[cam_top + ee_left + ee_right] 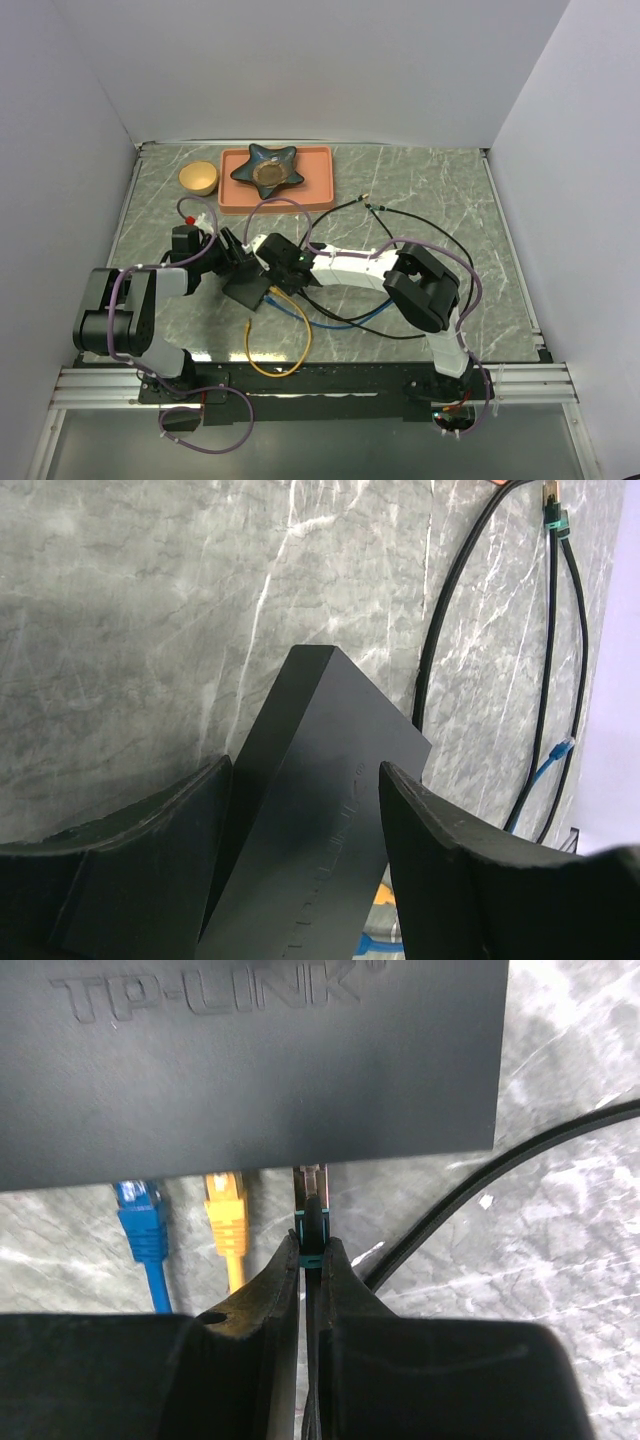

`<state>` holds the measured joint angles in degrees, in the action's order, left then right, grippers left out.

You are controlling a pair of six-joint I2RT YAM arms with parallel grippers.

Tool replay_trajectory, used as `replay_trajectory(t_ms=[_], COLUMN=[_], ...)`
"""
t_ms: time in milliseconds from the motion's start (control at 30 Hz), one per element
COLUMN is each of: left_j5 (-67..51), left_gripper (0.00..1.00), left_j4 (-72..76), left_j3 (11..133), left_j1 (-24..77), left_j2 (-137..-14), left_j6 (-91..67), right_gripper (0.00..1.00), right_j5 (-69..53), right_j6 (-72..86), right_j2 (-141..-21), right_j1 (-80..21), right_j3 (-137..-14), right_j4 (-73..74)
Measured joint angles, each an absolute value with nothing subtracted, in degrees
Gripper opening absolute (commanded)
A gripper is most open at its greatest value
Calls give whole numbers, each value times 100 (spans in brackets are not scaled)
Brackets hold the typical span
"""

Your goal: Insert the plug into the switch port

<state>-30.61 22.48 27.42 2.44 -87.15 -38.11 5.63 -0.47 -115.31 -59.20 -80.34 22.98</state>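
The switch port (310, 810) is a flat black box, tilted, held between the fingers of my left gripper (305, 770), which press on its two sides. In the top view it sits left of centre (248, 285), with the left gripper (235, 262) on its far-left side. My right gripper (311, 1245) is shut on the plug (312, 1210), which has a black cable and a teal boot. Its clear tip reaches the socket edge of the switch port (250, 1060). How deep it sits is hidden under that edge. A blue plug (140, 1215) and a yellow plug (225, 1210) sit in neighbouring sockets.
An orange-pink tray (325, 180) with a dark star-shaped dish (272, 168) stands at the back, a yellow bowl (198, 178) to its left. Black cables (400, 215) loop across the middle and right. A yellow cable (285, 365) curls near the front edge.
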Motion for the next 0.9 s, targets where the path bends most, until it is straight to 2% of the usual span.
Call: replay_trajectory(t_ms=[433,900], left_j5=[-3079,-3122], left_gripper=[65,57], left_j4=[2377,2276], left_j3=[2753,2891], left_j1=[263,281], left_j2=[-8801,-8930], left_j6=[-3811,-3594], right_gripper=[0,0], right_j5=[615,561], right_j6=[71,209], right_j2=[-11509,-11574], right_j1=[-5920,-5861], right_j3=[-8012,-7977], right_j4=[2139,2047])
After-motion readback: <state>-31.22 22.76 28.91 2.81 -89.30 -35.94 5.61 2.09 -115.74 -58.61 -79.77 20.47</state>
